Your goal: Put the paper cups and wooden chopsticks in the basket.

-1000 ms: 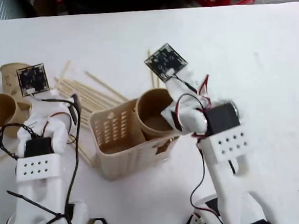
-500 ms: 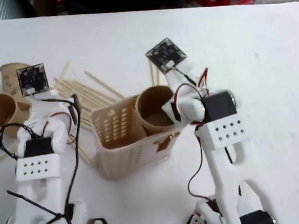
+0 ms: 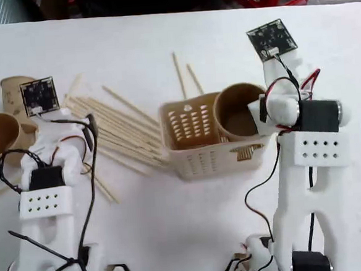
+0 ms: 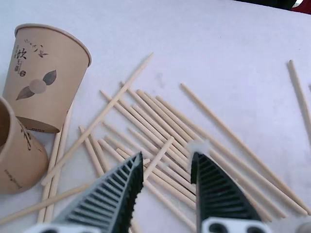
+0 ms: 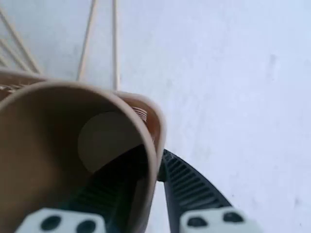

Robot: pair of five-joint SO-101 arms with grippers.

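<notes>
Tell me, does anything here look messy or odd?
Yes: the wooden chopsticks lie scattered loose across the table, crisscrossed, outside the basket. The right gripper pinches one paper cup by its wall.

High camera looks down over the white table (image 3: 131, 46); both wrist cameras look close and low — sharing its pale wooden chopsticks (image 4: 156, 125).

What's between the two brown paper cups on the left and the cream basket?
Loose wooden chopsticks on the white table, the left pincer open above them; clear in the high view.
</notes>
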